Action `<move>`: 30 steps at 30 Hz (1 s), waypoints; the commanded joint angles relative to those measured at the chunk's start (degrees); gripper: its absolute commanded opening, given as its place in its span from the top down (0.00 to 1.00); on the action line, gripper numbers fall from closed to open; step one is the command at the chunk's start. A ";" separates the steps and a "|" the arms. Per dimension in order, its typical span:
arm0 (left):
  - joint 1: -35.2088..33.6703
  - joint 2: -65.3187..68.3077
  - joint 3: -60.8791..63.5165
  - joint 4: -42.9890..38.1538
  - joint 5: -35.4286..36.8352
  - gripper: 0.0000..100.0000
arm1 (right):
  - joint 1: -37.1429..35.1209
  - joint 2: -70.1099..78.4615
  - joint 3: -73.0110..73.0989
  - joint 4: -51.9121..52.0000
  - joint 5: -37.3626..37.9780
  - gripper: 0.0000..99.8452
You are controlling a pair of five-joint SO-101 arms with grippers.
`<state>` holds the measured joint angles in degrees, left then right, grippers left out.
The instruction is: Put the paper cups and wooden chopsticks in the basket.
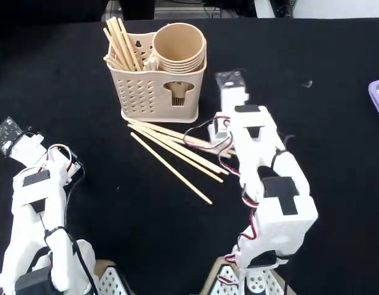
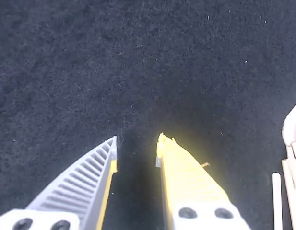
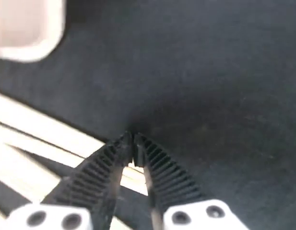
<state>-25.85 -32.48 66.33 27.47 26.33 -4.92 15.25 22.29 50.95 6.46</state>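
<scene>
- Black table cloth (image 1: 72,86) covers the whole work surface.
- Left arm (image 1: 35,203) sits at 8 o'clock on the table, well apart from the basket and the sticks.
- Left gripper (image 2: 137,140): fingers apart, with a clear gap and nothing between them. One finger is grey and ribbed (image 2: 92,175), the other yellow (image 2: 183,177). Only bare cloth lies below.
- Left wrist view, at its edge: pale stick ends (image 2: 277,201) and a pale rounded shape (image 2: 294,122); I cannot tell what the shape is.
- Basket (image 1: 146,92): beige, perforated, standing upright at 12 o'clock on the table, slightly toward 11.
- Wooden chopsticks in the basket (image 1: 121,43): a bundle in the 9 o'clock compartment, leaning toward 11 o'clock, tips above the rim.
- Paper cups (image 1: 180,46): a nested stack, mouth up, in the 3 o'clock compartment, touching the bundle's side.
- Loose chopsticks (image 1: 177,153): several flat on the cloth just at 6 o'clock of the basket. They are fanned and run from 10 o'clock toward 4 o'clock. One lies lower and apart from the rest.
- Right arm (image 1: 269,178) extends from 5 o'clock toward the fan's 3 o'clock end.
- Right gripper (image 3: 132,139): black ribbed fingers (image 3: 164,175) drawn nearly together, just above the pale end of one stick of the fan (image 3: 52,132). The basket corner (image 3: 28,28) is near.
- Purple object (image 1: 378,98) at 3 o'clock, cut off by the picture edge.
</scene>
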 commanded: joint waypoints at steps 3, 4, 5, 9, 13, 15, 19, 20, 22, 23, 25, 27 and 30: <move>0.75 -0.97 -3.38 -0.88 0.09 0.86 | -7.38 -1.19 -0.92 7.47 7.74 0.98; 0.75 -0.97 -3.38 -0.88 0.09 0.86 | -8.53 -1.01 -0.84 7.91 7.91 0.98; 0.75 -0.97 -3.38 -0.88 0.09 0.86 | -9.67 -0.92 -0.31 7.82 8.00 0.98; 0.57 -0.97 -3.38 -0.88 0.09 0.86 | -13.98 -1.36 2.59 7.47 10.11 0.98; 0.48 -0.97 -3.38 -0.88 0.09 0.86 | -14.42 -1.36 2.77 7.47 10.73 0.98; 0.48 -0.97 -3.38 -0.88 0.09 0.86 | -13.36 -1.36 2.68 7.30 10.73 0.98; 0.40 -0.97 -3.38 -0.88 0.09 0.86 | -9.67 -1.36 2.42 5.89 5.19 0.98; 0.40 -0.97 -3.38 -0.88 0.09 0.86 | -8.62 -1.36 2.42 5.54 4.04 0.98; 0.40 -0.97 -3.38 -0.88 0.09 0.86 | -7.30 -1.45 2.42 5.36 2.90 0.98; 0.40 -0.97 -3.38 -0.88 0.09 0.86 | -7.12 -1.45 2.42 5.45 2.99 0.98; 0.40 -0.97 -3.38 -0.88 0.09 0.86 | -7.21 -1.45 2.51 5.71 2.99 0.98; 0.40 -0.97 -3.38 -0.88 0.09 0.86 | -7.21 -2.95 3.03 5.54 2.90 0.99; 0.40 -0.97 -3.38 -0.62 0.09 0.86 | -7.30 -7.34 6.29 5.45 2.73 0.99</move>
<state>-25.85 -32.48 66.33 27.47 26.33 -12.84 12.44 25.89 57.10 9.63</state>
